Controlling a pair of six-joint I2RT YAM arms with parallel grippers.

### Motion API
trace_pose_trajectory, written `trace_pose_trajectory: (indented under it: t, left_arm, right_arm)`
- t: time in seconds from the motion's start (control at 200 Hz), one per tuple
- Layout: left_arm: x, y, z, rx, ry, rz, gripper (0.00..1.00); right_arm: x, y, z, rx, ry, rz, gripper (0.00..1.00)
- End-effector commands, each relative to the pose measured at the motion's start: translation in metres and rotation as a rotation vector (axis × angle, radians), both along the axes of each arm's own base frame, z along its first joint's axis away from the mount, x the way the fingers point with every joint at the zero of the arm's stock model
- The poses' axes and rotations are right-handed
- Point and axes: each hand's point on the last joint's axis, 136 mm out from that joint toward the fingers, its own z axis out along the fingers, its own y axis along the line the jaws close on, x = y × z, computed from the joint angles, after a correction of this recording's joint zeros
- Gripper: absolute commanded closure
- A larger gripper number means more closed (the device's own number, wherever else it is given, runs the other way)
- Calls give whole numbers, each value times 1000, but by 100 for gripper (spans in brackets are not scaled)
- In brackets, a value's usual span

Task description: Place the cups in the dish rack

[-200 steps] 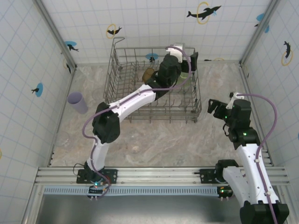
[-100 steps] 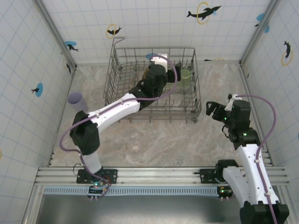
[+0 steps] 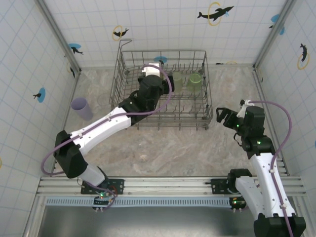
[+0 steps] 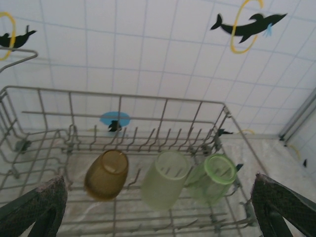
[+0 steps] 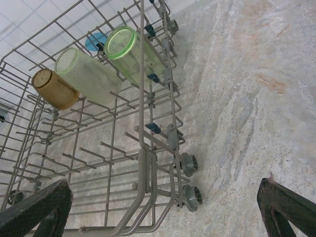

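The grey wire dish rack stands at the back of the table. Three cups lie in a row on its tines: amber, pale frosted green and brighter green. My left gripper hangs open above the rack, over the amber cup, and its fingertips frame the cups with nothing between. A lavender cup lies on the table at the left. My right gripper is open beside the rack's near right corner, with the same cups in its view: amber, pale green, green.
Tiled walls close in the left, back and right sides. Small grey wheels stick out from the rack's corner close to my right gripper. Marbled table stretches between the rack and the arm bases.
My left arm has drawn back to the left across the rack, uncovering the two green cups. The right gripper has barely shifted.
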Motion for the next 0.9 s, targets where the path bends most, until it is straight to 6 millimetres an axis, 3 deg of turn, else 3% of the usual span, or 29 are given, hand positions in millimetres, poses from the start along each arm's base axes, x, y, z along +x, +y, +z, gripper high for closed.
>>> trace_pose_trajectory:
  t: [0.0,0.21,0.676,0.896]
  left_arm:
    - [-7,34,-9,69,33,104,2]
    - [-16,70,-17,117,66,182,2]
    - [-11,169,-41,121,168,382,2]
    - [-12,199,-46,119,200,450,2]
  right_arm:
    - [-3,5,6,18,-7,16,0]
    - [-2,11,3,23,0,17,0]
    - [5,44,9,27,-1,73,1]
    - [8,58,5,7,10,101,0]
